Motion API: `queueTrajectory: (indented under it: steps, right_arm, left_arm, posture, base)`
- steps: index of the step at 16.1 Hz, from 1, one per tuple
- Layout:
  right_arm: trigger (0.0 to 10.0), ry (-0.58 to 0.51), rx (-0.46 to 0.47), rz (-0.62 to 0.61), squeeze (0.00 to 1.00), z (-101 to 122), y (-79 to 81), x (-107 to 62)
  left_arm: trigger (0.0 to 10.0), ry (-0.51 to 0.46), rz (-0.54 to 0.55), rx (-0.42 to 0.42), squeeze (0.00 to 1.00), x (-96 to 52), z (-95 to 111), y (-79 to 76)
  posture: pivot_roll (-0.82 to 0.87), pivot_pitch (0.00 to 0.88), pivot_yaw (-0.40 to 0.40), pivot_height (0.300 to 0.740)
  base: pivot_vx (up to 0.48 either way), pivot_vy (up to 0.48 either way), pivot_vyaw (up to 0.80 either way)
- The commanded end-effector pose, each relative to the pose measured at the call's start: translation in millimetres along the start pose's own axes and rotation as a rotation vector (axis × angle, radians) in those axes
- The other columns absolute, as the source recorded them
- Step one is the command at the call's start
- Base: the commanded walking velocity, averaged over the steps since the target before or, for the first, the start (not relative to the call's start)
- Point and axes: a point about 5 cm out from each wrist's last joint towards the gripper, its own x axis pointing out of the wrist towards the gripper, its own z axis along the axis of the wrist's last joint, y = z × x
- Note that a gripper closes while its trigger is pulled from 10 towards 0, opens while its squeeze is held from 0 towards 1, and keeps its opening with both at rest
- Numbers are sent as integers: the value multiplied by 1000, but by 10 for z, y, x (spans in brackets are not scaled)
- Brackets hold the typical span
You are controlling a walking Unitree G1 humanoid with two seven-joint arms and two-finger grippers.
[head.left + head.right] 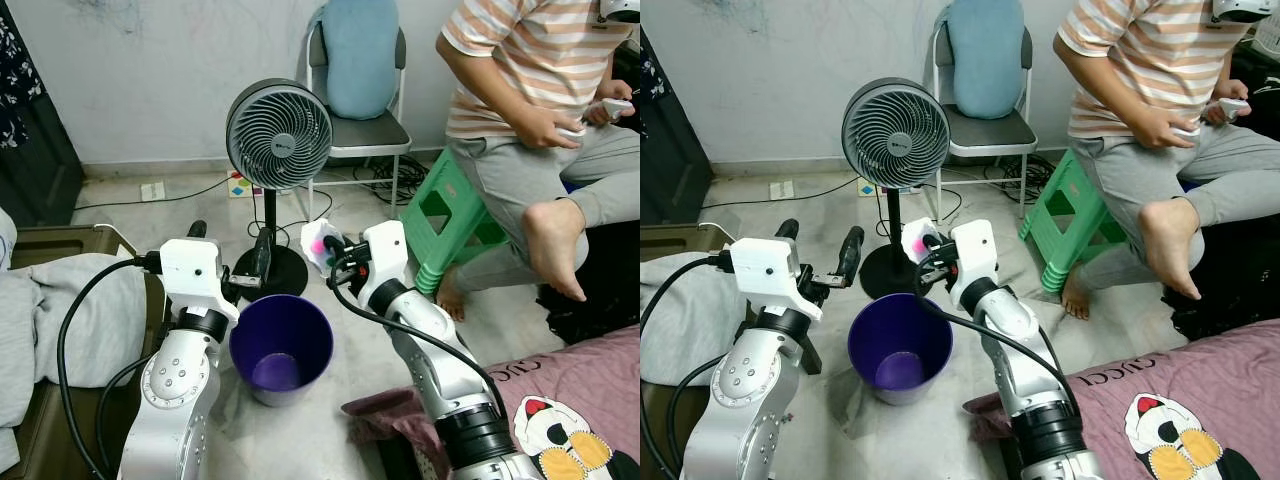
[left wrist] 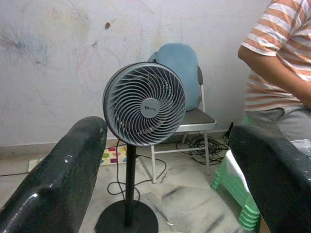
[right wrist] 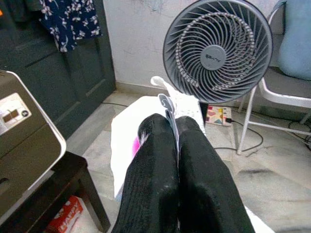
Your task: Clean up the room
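Since the wrapper [image 3: 127, 131] looks thin, light and crumply, the right hand [image 1: 330, 250], clenched on its edge just above the bin [image 1: 315, 325], needs only pinch; the left hand [image 1: 232, 255] hangs released

Fan [image 1: 279, 134]: upright on the floor
Chair [image 1: 355, 130]: against the wall, blue cushion [image 1: 358, 55] on it
Stool [image 1: 447, 220]: green, beside a seated person [image 1: 540, 110]

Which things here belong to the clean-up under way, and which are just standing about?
Job in hand:
- white wrapper, pinched in the right gripper
- purple bin, below it
- left gripper, open beside the bin

Standing about:
- fan
- chair with blue cushion
- green stool
- seated person
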Motion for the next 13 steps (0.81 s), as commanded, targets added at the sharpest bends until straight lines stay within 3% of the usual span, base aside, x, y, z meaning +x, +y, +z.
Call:
queueTrajectory:
  steps: [1,9,13]
  right_arm:
    - [10000,6,-4,-6,0,6,-10,6]
    - [10000,20,-3,-23,0,-14,-36,3]
    - [10000,19,-2,-25,0,-15,-39,6]
  left_arm:
    - [10000,-8,-7,-7,0,4,22,-20]
    - [10000,-9,-16,-15,0,5,20,-32]
    - [10000,-12,-19,-17,0,7,21,-38]
  posture:
    - [35,76,-111,740]
    - [31,79,-111,740]
    - [30,79,-111,740]
  base:
    - [0,0,0]
    - [233,0,0]
    - [303,0,-397]
